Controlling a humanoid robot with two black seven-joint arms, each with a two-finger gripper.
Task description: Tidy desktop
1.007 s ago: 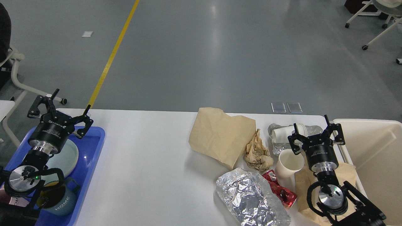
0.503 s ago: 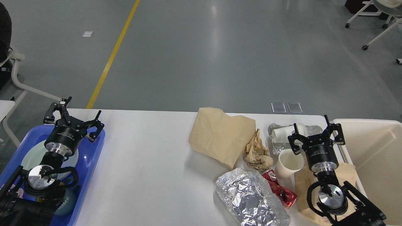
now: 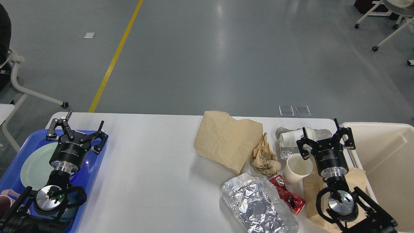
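While both end effectors, left (image 3: pixel 77 133) and right (image 3: pixel 326 138), hover spread and empty: desk (image 3: pixel 155 168), white, rigid, fixed; litter clustered right; crumpled paper ball (image 3: pixel 265 157) light, soft, pinch anywhere

A tray (image 3: pixel 97 155) is sitting at the desktop's (image 3: pixel 152 168) left end, holding a plate (image 3: pixel 34 163), while a bin (image 3: pixel 388 155) is standing off its right edge. Toward the right, a flat paper bag (image 3: pixel 226 139) is lying left of a crumpled paper wad (image 3: pixel 264 158). A foil wrapper (image 3: pixel 257 204) is lying nearer the front, and an upright cup (image 3: pixel 297 168) is standing right of the wad.
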